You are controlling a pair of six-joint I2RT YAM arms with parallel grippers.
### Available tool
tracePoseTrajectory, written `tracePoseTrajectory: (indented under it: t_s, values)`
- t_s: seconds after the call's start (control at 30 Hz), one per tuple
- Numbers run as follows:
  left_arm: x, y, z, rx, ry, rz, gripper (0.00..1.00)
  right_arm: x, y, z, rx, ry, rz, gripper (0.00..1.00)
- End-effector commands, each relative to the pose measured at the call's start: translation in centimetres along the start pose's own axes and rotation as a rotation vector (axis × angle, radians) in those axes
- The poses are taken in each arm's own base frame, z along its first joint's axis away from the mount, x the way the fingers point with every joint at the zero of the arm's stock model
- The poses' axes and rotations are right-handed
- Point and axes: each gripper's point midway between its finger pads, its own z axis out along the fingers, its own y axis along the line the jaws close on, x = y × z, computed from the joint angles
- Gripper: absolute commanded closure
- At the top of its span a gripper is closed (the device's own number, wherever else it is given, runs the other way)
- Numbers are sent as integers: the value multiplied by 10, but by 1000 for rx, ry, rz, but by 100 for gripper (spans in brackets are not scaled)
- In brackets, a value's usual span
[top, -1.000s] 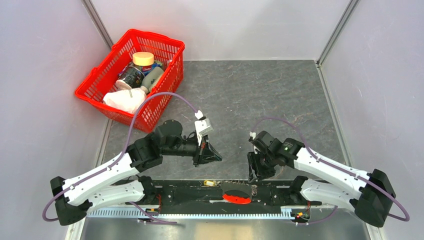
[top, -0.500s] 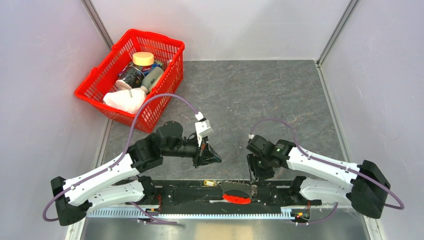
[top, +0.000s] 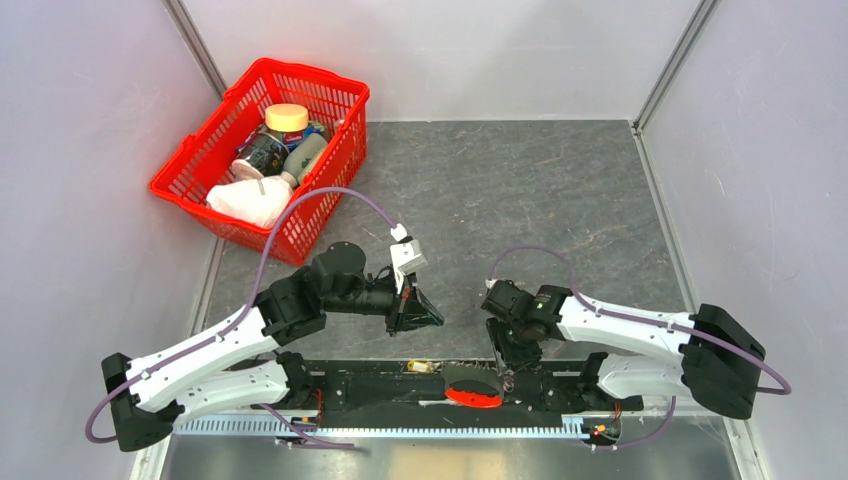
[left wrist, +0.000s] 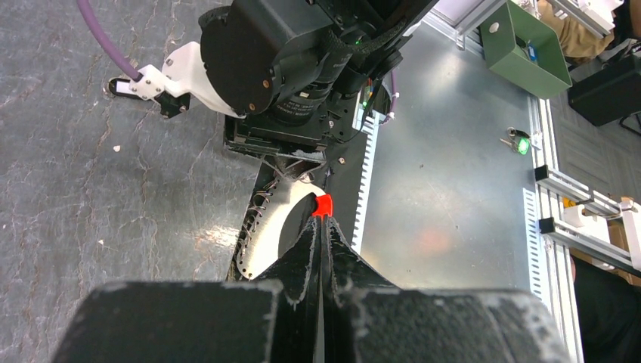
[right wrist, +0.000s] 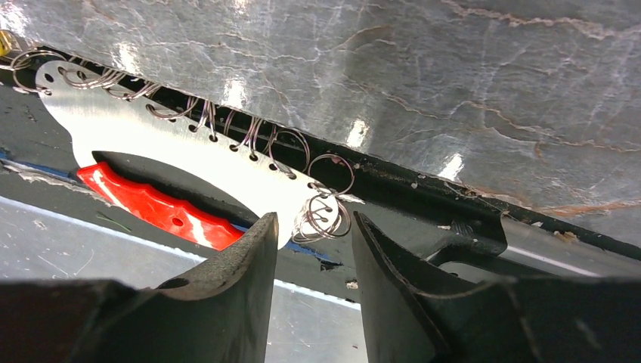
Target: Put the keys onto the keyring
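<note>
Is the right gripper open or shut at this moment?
Open. In the right wrist view a clear gap separates the fingers of the right gripper, and wire rings show through it.

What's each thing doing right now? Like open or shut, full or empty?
left claw, shut, fingers pressed together.
right claw, open, hovering over the wire rings.
wire rings, hooked through holes along the metal plate.
red basket, upright, with things inside.
yellow-lidded jar, lid on, in the basket.
</note>
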Motion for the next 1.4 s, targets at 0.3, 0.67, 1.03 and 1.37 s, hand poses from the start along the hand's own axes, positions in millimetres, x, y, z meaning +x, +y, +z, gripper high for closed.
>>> tracePoseTrajectory:
  t_s: [0.3, 0.67, 1.03, 1.37]
  values:
    - [-5, -6, 2, 31, -24, -2, 98, -1, -9, 9, 73, -17, 3, 61]
    - [-5, -6, 2, 35, -25, -2, 98, 3, -13, 4, 97, -14, -7, 71]
    - [-7, -8, 1, 39, -33, 0, 98, 0, -11, -2, 99, -31, -11, 95]
    - [-10, -11, -2, 46, -44, 4, 98, -13, 19, -38, 6, -108, -38, 100]
